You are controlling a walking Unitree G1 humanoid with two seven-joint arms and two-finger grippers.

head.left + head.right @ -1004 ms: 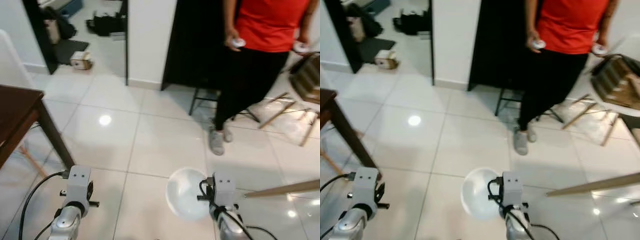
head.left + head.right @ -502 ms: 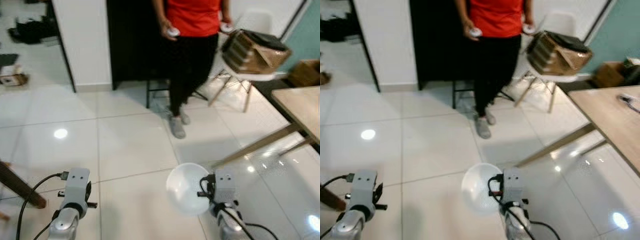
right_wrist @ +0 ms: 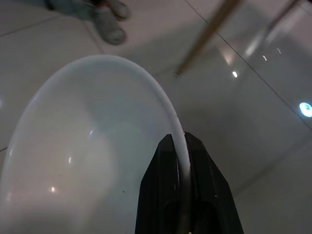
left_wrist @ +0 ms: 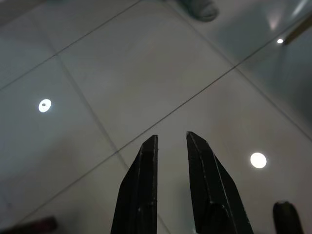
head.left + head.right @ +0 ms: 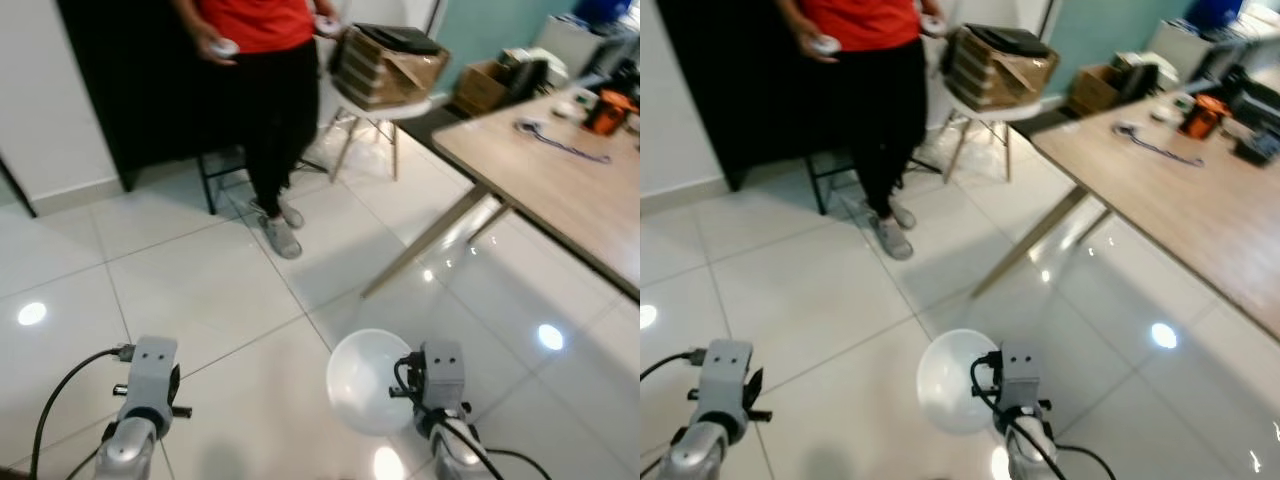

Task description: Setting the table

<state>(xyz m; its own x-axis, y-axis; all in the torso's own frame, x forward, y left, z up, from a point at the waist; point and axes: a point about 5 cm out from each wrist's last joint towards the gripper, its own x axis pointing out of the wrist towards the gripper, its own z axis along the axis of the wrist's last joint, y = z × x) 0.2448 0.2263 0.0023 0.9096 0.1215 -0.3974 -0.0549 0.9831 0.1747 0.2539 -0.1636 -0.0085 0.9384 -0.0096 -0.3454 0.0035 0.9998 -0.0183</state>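
Note:
A white bowl (image 5: 364,382) hangs over the tiled floor, its rim pinched by my right gripper (image 3: 179,146), which is shut on it. In the right wrist view the bowl (image 3: 87,146) spreads out beyond the two black fingers (image 3: 163,165). My left gripper (image 4: 171,141) is held low on the left above bare floor tiles, its fingers a little apart with nothing between them. A light wooden table (image 5: 560,190) stands ahead to the right on slanted legs.
A person (image 5: 262,90) in a red shirt and black trousers stands ahead, a white controller in each hand. A white chair (image 5: 385,100) bearing a stack of boxes is beside them. Small items (image 5: 1200,115) lie at the table's far end. A dark doorway is behind.
The whole view has swung to the right: the wooden table now fills the right side and the person has shifted left. My grippers and the bowl keep their places in the picture.

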